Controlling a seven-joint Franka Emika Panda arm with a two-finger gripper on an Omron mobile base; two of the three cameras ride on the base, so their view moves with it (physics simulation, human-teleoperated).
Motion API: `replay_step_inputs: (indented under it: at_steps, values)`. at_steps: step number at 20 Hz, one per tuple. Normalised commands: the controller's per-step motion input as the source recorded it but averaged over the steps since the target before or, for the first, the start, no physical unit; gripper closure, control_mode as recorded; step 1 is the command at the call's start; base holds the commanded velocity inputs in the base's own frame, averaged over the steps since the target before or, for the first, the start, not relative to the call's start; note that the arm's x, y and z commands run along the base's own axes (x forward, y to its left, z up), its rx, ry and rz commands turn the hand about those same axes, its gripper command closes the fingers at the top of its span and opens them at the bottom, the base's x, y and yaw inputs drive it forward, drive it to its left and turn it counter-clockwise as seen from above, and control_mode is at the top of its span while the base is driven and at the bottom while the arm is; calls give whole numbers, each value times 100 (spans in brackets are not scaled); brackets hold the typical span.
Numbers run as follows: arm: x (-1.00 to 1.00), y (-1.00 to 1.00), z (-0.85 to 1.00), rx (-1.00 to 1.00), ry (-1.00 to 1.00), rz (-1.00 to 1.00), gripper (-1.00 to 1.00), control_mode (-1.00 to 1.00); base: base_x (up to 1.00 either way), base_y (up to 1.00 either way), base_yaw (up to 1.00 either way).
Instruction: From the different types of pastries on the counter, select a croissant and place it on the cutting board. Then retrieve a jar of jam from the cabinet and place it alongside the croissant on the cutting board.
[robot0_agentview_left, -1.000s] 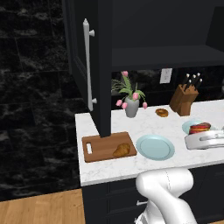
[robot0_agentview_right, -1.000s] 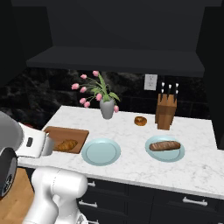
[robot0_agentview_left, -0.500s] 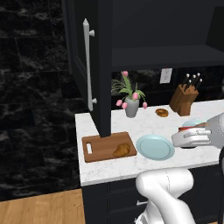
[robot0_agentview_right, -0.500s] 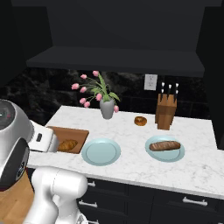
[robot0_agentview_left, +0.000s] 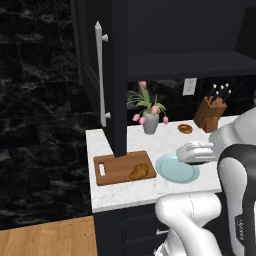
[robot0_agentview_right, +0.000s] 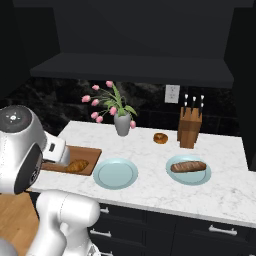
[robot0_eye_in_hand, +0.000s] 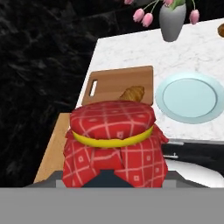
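End effector (robot0_eye_in_hand: 113, 175) holds jar of jam (robot0_eye_in_hand: 113, 140); croissant (robot0_agentview_left: 139, 171) on cutting board (robot0_agentview_left: 114, 169); next, likely set jar beside croissant.

We see the counter (robot0_eye_in_hand: 131, 48) beyond the pincer (robot0_eye_in_hand: 113, 177): cutting board (robot0_eye_in_hand: 109, 83) nearest, teal plate (robot0_eye_in_hand: 188, 98) beside it, vase (robot0_eye_in_hand: 172, 19) farther.

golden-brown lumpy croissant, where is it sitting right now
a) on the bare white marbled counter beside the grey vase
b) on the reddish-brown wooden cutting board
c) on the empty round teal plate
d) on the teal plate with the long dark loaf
b: the golden-brown lumpy croissant lies on the reddish-brown wooden cutting board, toward the end away from its slot handle, with the empty round teal plate next to the board.
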Motion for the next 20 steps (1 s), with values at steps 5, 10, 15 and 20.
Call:
replay_step_inputs:
  at_steps: [5, 10, 15, 20]
  values:
    - [54, 20, -84, -6, -9, 0, 100, -100, 0, 0, 0]
    - [62, 24, -81, -5, -14, 0, 100, -100, 0, 0, 0]
    - [73, 22, -89, -3, -7, 0, 100, -100, 0, 0, 0]
    - [76, 20, -79, -3, -7, 0, 100, -100, 0, 0, 0]
